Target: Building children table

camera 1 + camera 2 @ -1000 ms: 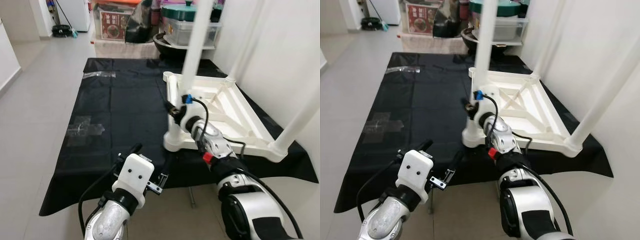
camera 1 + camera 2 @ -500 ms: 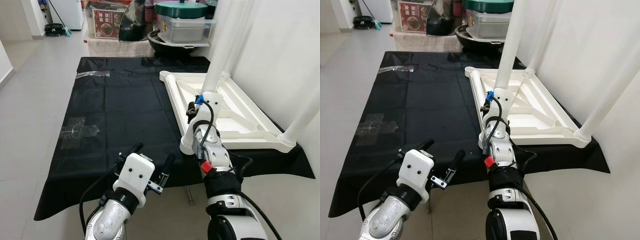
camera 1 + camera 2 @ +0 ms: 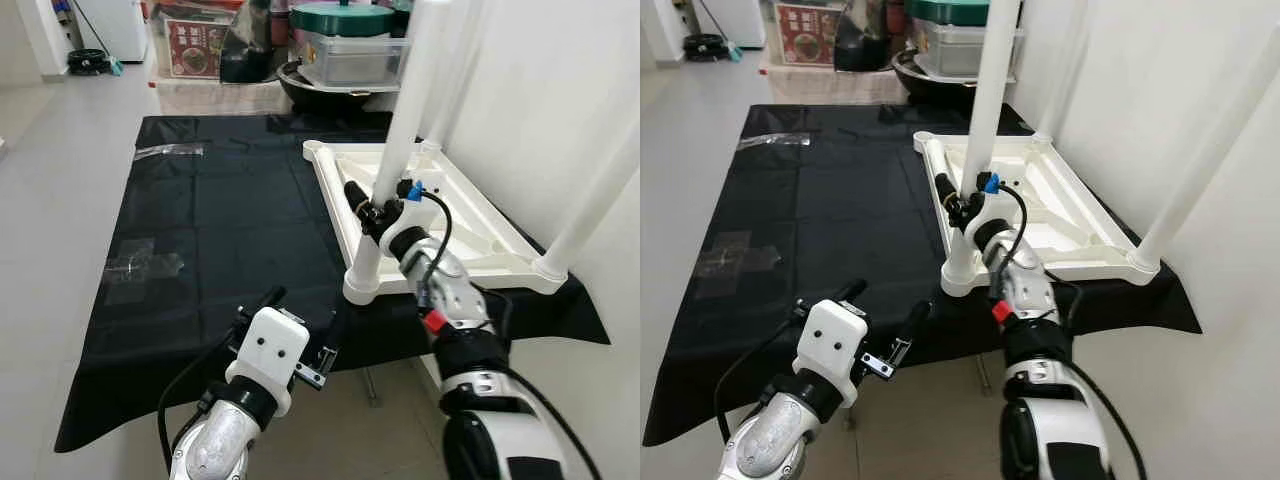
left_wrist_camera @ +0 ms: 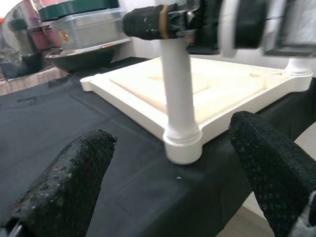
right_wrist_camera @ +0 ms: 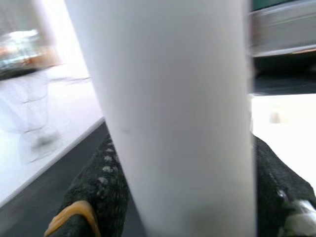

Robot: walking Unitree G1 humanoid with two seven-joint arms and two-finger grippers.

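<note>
Table leg stands bolt upright in the near corner socket of the flipped tabletop on the black-covered table, right pincer clamped around it, left pincer open, hanging well short.

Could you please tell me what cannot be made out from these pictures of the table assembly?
- Tops of the white legs: cut off by the eye views' upper edge.
- Whether the near leg is fully seated in the tabletop: joint too small.
- Right gripper finger contact: blurred right wrist view, leg in front.
</note>
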